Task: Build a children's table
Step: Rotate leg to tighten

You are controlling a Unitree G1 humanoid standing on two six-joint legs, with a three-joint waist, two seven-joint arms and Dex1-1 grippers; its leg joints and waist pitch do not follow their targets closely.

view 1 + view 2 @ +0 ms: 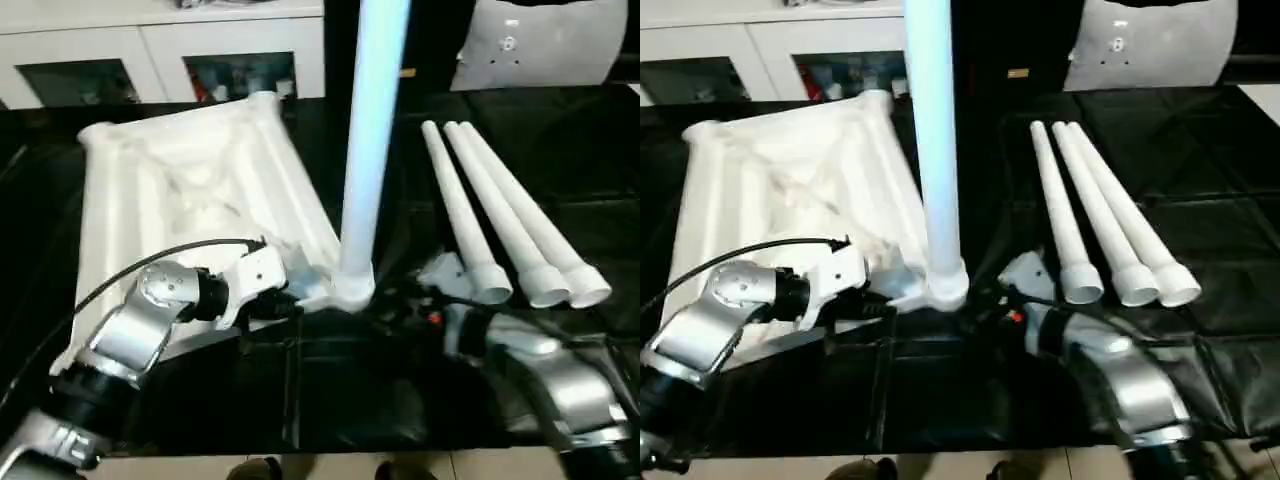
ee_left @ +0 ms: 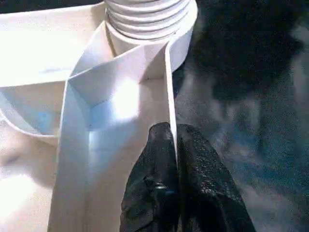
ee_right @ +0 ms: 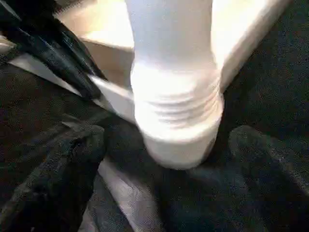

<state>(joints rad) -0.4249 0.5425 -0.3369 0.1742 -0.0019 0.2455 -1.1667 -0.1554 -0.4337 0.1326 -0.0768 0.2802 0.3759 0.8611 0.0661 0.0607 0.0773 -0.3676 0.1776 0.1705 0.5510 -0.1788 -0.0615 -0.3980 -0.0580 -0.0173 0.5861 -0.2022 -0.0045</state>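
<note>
Nearest you: left gripper (image 2: 175,145), jaws pinched shut on thin raised rim of white plastic square table top (image 1: 190,190), lying underside-up on black tabletop (image 1: 560,140); left wrist view alone shows that pinch. Right gripper (image 3: 159,164), jaws spread wide, flanks threaded base of upright white tapered leg (image 1: 365,150) seated in corner socket; right wrist view confirms gap. Farther right: three loose white tapered legs (image 1: 500,220) lying side by side.
</note>
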